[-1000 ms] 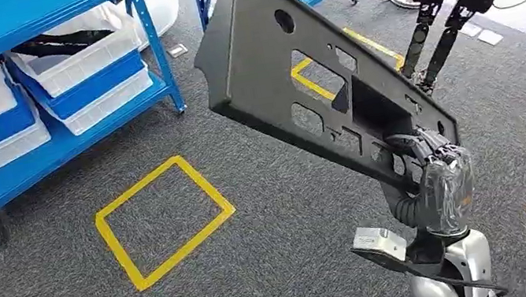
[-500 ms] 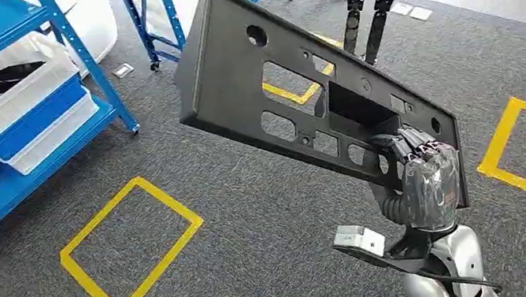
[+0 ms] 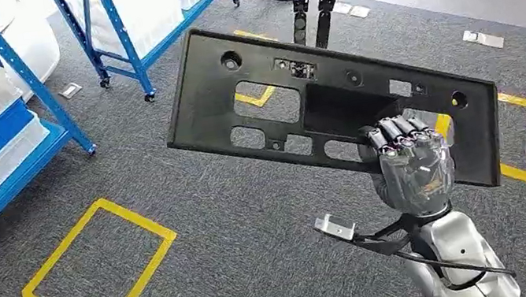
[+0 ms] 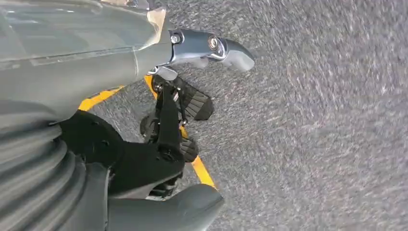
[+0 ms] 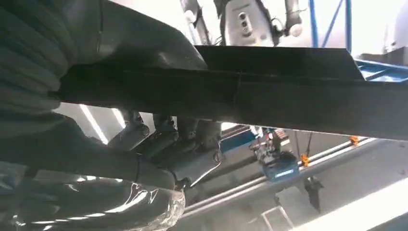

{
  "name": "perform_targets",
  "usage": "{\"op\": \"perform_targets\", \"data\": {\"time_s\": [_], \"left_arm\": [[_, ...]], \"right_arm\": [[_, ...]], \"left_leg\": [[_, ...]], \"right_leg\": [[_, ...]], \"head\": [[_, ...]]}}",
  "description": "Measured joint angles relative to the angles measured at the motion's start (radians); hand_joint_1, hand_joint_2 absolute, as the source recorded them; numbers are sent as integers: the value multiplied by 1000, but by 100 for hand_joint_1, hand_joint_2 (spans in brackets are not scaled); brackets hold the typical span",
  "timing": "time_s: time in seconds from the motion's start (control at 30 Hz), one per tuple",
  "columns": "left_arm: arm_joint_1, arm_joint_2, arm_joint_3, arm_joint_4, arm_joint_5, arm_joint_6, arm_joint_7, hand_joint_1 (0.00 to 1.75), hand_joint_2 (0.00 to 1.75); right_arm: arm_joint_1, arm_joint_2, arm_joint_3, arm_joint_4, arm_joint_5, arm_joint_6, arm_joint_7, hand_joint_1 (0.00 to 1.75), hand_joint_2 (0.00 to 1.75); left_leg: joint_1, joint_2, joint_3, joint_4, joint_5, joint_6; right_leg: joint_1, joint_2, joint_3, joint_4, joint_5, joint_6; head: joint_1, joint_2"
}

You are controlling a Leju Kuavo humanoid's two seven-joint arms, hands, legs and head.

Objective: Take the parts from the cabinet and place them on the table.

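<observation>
The right hand (image 3: 411, 169) is clenched around the lower edge of a long black panel (image 3: 293, 104), its fingers (image 3: 398, 132) hooked over the rim. The panel is carried in the air above the grey carpet (image 3: 240, 224), stretching up and away from the hand toward the blue shelving (image 3: 34, 81), tilted with its cutouts facing up. The left hand (image 4: 144, 43) hangs over the carpet near a yellow tape line (image 4: 199, 168); whether its fingers are spread I cannot tell.
</observation>
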Motion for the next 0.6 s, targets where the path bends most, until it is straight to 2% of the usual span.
{"op": "perform_targets", "data": {"time_s": [0.03, 0.07, 0.1, 0.13, 0.17, 0.2, 0.23, 0.27, 0.33, 0.37, 0.4, 0.43, 0.47, 0.5, 0.53, 0.57, 0.6], "left_arm": [[0, 1, 0, 0, 0, 0, 0, 0, 175], [0, 2, 0, 0, 0, 0, 1, 0, 175], [-1, 3, 0, 0, 0, 0, 2, 0, 175], [-2, 3, 0, 0, 0, 0, 2, 0, 175], [-2, 3, 0, 0, 0, 0, 2, 0, 175], [-3, 3, 0, 0, 0, 0, 2, 0, 175], [-3, 5, 0, 0, 0, 0, 3, 0, 175], [-3, 5, 0, 0, 0, 0, 2, 0, 175], [-4, 7, 0, 0, 0, 0, 3, 0, 175], [-4, 7, 0, 0, 0, 0, 3, 0, 175], [-6, 6, 0, 0, 0, 0, 3, 0, 175], [-6, 8, 0, 0, 0, 0, 3, 0, 175], [-4, 8, 0, 0, 0, 0, 3, 0, 175], [-1, 8, 0, 0, 0, 0, 3, 0, 175], [0, 8, 0, 1, 0, 0, 3, 0, 175], [0, 9, 0, 1, 0, 0, 4, 0, 175], [0, 10, 0, 1, 0, 0, 5, 0, 175]], "right_arm": [[-2, -3, 0, 6, 0, 0, 1, 175, 175], [-1, -7, 1, 11, 0, 0, 1, 175, 175], [-2, -10, 2, 17, 0, 1, 1, 175, 175], [-3, -14, 2, 21, 0, 1, 1, 175, 175], [-7, -15, 2, 24, 0, 1, 1, 175, 175], [-10, -16, 2, 26, 0, 1, 1, 175, 175], [-14, -16, 2, 27, 0, 1, 1, 175, 175], [-17, -16, 3, 29, 0, 1, 1, 175, 175], [-17, -18, 3, 32, 0, 1, 2, 175, 175], [-18, -21, 3, 34, 1, 1, 2, 175, 175], [-17, -21, 3, 34, 1, 1, 2, 175, 175], [-21, -23, 3, 34, 1, 1, 2, 175, 175], [-25, -22, 3, 35, 0, 1, 2, 175, 175], [-26, -21, 4, 36, -3, 1, 2, 175, 175], [-28, -21, 5, 37, -6, 2, 2, 175, 175], [-28, -22, 7, 39, -7, 5, 2, 175, 175], [-29, -23, 8, 42, -10, 9, 2, 175, 175]], "left_leg": [[-2, 14, -2, 0, 0, 0], [-2, 26, -2, 1, -1, -1], [-2, 39, -1, 1, -2, -2], [-2, 51, 0, 1, -3, -3], [-2, 63, 2, 1, -5, -7], [-3, 72, 6, 2, -8, -12], [-11, 80, 8, 3, -12, -18], [-14, 91, 10, 3, -16, -25], [-13, 111, 14, 1, -19, -31], [-10, 125, 17, 0, -20, -38], [-1, 100, 12, 9, -30, -48], [2, 41, 1, 44, -58, -50], [1, 7, -30, 116, -103, -49], [1, -7, -72, 202, -145, -51], [1, -12, -117, 291, -179, -51], [1, -12, -143, 336, -185, -50], [1, -12, -148, 332, -166, -47]], "right_leg": [[-1, -3, -32, 71, -23, 2], [-2, -5, -45, 103, -27, 8], [-4, -8, -32, 81, -16, 16], [-5, -15, 8, 13, 11, 25], [-8, -32, 68, -97, 47, 34], [-10, -74, 122, -193, 74, 38], [-4, -119, 135, -223, 75, 26], [7, -102, 138, -227, 82, 18], [7, -76, 132, -225, 84, 8], [7, -61, 130, -228, 86, 0], [-13, -50, 135, -231, 91, -9], [-11, -38, 134, -231, 92, -15], [-9, -29, 134, -231, 93, -27], [-6, -16, 134, -231, 92, -28], [-4, 0, 134, -231, 92, -28], [-1, 13, 134, -231, 92, -29], [0, 27, 135, -230, 92, -29]], "head": [[0, 0], [0, 0], [0, 0], [1, 0], [0, 0], [1, 0], [2, 0], [0, 0], [-2, 0], [-2, 0], [-3, 0], [-4, 0], [-6, 0], [-10, 0], [-10, 0], [-10, 0], [-10, 0]]}}
